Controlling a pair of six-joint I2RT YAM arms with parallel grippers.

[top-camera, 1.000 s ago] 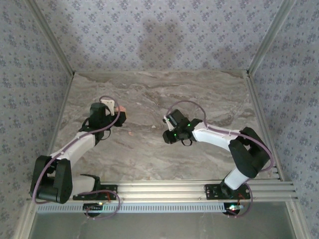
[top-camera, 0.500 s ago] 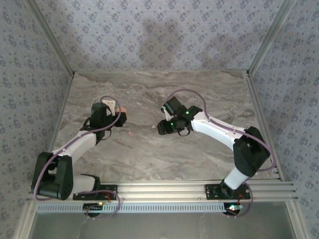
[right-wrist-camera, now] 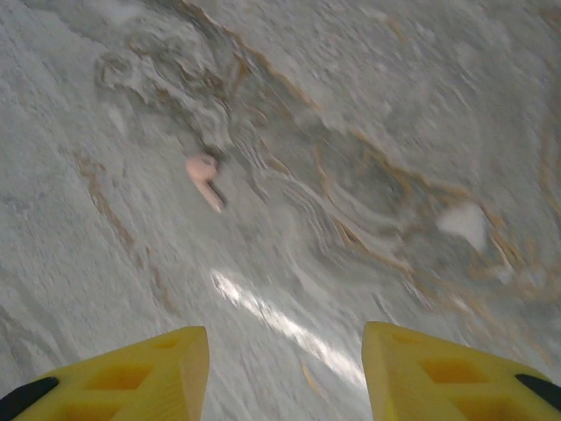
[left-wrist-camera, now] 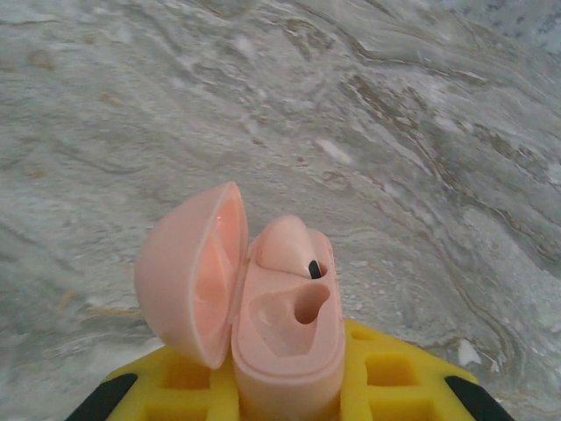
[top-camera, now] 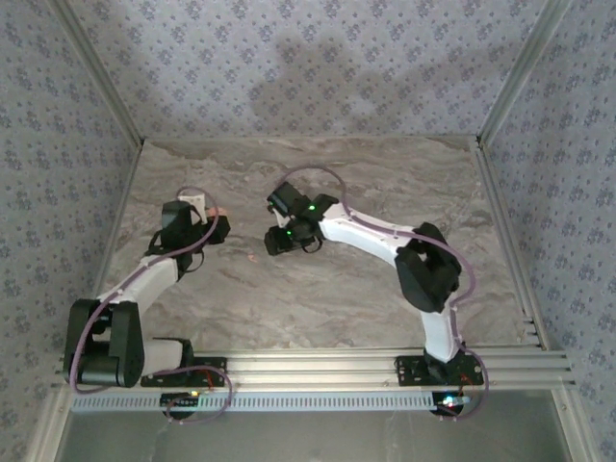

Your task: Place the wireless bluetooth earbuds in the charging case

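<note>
One earbud point(right-wrist-camera: 204, 178) newly before right fingers point(right-wrist-camera: 131, 373)

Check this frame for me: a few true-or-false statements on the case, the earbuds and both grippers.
1. The left gripper holds the charging case with its lid open. True.
2. Both slots of the case are empty. False: a seated earbud fills the far slot; the near slot is empty.
3. A loose earbud lies on the table. True.
4. The right gripper is clamped on the loose earbud. False: its jaws stand apart, and the earbud lies ahead of them on the table.
</note>
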